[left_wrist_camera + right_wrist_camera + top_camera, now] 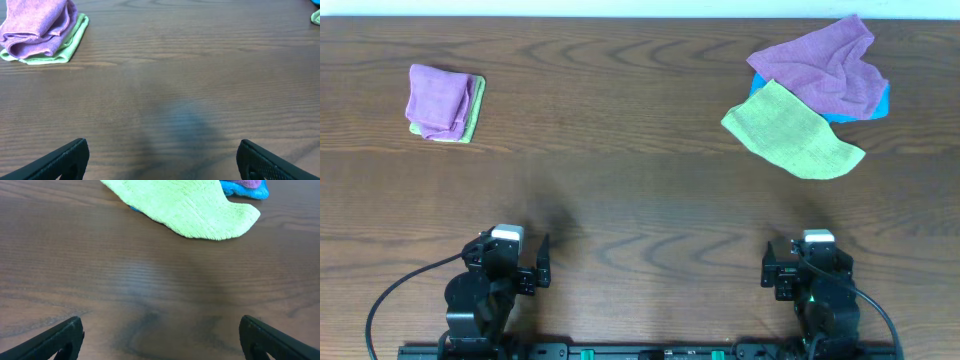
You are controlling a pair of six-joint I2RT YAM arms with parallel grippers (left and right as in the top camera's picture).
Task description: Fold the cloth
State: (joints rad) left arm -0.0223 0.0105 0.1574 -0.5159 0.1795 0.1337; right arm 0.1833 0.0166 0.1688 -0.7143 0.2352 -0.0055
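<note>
Well apart: right pincer [160,330] and cloth [185,207] edge

The cloth [185,210] is seen laid flat on the table [150,280], partly over a blue cloth [245,190], the right gripper [160,325] spread wide nearby.

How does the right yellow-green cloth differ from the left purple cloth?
The yellow-green cloth lies spread open; the left purple cloth is folded. The yellow-green cloth overlaps a blue cloth; the left purple cloth sits on a folded green cloth. Both lie on the table.
</note>
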